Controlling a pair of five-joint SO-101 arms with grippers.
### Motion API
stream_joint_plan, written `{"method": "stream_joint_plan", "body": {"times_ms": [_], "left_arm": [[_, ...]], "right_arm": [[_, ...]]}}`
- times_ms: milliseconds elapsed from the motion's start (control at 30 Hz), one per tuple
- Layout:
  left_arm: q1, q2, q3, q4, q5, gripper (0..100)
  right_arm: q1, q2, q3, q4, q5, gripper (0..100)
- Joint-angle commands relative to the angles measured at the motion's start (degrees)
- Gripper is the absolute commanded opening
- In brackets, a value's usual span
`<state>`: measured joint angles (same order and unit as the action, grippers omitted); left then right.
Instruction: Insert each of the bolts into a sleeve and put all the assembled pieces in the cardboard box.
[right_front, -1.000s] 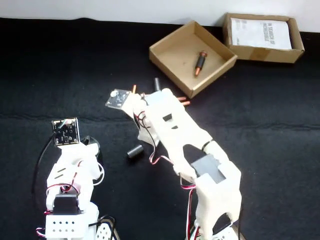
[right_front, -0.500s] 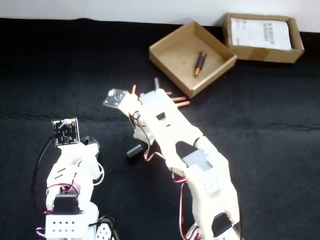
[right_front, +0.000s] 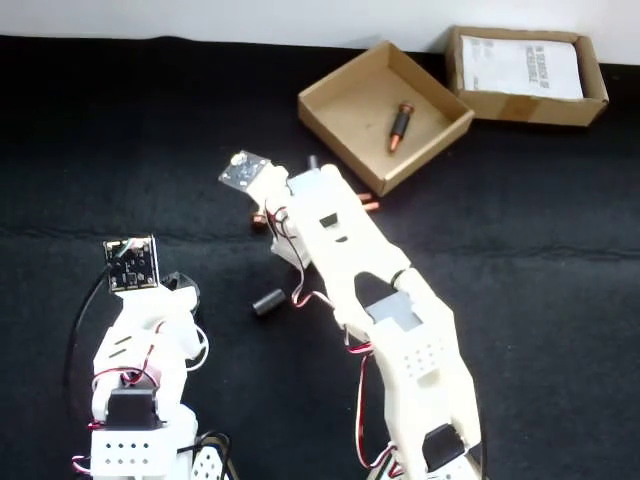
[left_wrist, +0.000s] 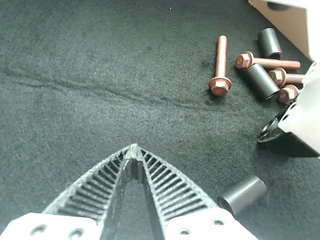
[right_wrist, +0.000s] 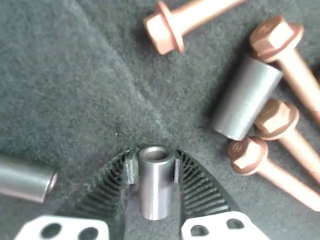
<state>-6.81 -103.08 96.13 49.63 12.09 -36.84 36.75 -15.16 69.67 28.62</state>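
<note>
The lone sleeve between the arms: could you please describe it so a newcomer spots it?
On the black mat, look between the left arm and right arm. A short grey sleeve lies on its side. Unlike other sleeves, it lies alone, away from the copper bolts near the cardboard box.

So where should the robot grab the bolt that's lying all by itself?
Grab the bolt by its shank, near the middle, from straight above with the jaws across it. It lies flat with bare cloth on both sides, and the flanged head is wider.
</note>
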Motion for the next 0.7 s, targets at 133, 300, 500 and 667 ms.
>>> {"method": "stream_joint_plan", "body": {"times_ms": [133, 300, 500, 667], "left_arm": [[-0.7, -0.3, 1.0, 0.2, -0.2, 1], [-0.7, -0.3, 1.0, 0.2, -0.1, 1], [-0.7, -0.3, 1.0, -0.1, 0.0, 1], [-0.4, -0.3, 1.0, -0.2, 0.1, 1]], "right_arm": [[3.7, 0.5, -13.8, 13.1, -0.7, 0.6], [6.9, 0.5, -28.4, 23.6, -0.7, 0.6], [10.8, 0.3, -42.3, 31.5, -1.8, 0.6], [15.4, -7.0, -43.7, 31.5, -7.4, 0.6]]}}
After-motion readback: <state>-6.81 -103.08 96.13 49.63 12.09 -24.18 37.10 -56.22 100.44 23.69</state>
